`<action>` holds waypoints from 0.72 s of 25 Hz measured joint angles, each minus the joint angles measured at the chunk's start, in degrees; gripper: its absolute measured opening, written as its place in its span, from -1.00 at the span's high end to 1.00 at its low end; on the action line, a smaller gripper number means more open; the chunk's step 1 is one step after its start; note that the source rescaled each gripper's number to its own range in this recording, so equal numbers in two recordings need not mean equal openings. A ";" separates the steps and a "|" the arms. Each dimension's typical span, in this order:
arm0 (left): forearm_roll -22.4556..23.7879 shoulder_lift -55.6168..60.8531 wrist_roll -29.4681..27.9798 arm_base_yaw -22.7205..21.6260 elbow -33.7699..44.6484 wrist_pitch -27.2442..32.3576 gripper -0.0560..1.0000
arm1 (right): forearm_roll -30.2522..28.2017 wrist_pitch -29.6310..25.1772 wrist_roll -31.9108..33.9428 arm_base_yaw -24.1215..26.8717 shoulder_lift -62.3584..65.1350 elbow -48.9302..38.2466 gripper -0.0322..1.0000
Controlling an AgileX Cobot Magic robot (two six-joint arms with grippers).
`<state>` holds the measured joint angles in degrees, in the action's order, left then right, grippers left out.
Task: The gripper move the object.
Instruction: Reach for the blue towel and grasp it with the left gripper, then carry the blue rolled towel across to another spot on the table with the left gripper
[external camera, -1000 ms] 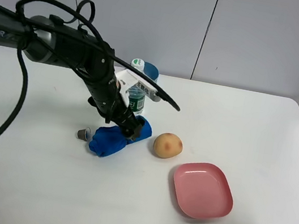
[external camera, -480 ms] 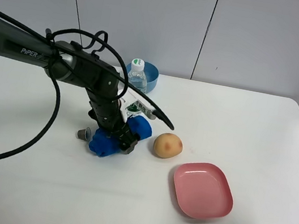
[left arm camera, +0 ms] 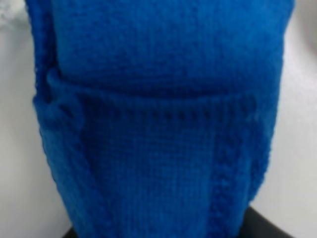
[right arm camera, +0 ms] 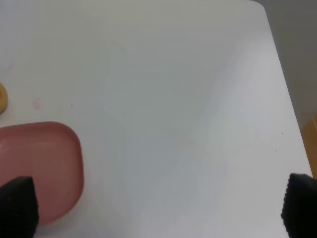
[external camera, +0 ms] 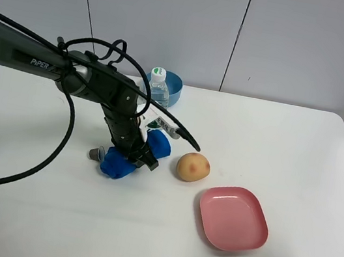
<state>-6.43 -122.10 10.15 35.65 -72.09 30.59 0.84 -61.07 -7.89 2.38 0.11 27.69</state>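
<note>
The blue knitted cloth (external camera: 113,163) lies bunched on the white table (external camera: 286,154), left of centre, partly covered by the left gripper (external camera: 139,156), which is pressed down onto its middle. In the left wrist view the ribbed fabric (left arm camera: 158,124) fills nearly the whole frame, so it cannot be told whether the jaws are clenched on it or merely resting against it.

The cloth is judged to be light, soft and limp. It will sag and trail when lifted and is not fragile. The knit should give the pads good friction. A raised fold near the centre of the bundle is probably the best place to pinch, so that both ends hang evenly.

One cloth is counted. Just beside it on the left lies one small grey cup-shaped object (external camera: 96,153). Near its right end sits one yellowish round potato (external camera: 192,167). Behind stand one clear plastic bottle with a white cap (external camera: 158,90) and one blue bowl (external camera: 175,88). One pink rounded-square plate (external camera: 233,218) lies further right. It also shows below the right gripper (right arm camera: 158,206), whose fingertips are spread wide with nothing between them.
</note>
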 joint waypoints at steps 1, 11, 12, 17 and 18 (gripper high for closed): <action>-0.05 0.00 0.00 0.00 -0.06 0.80 0.89 | 0.00 0.00 0.00 0.00 0.00 0.00 -1.00; -2.53 8.92 -0.23 -0.56 0.13 10.20 0.89 | 0.00 0.00 0.00 0.00 0.00 0.00 -1.00; -3.12 10.73 -0.23 -0.63 0.13 10.48 0.89 | 0.00 0.00 0.00 0.00 0.00 0.00 -1.00; -6.35 18.71 -0.23 -0.67 0.06 13.89 0.89 | 0.00 0.00 0.00 0.00 0.00 0.00 -1.00; -6.89 20.09 -0.23 -0.67 -0.38 15.18 0.89 | 0.00 0.00 0.00 0.00 0.00 0.00 -1.00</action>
<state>-13.32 -102.01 9.92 34.98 -72.47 45.77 0.84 -61.07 -7.89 2.38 0.11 27.69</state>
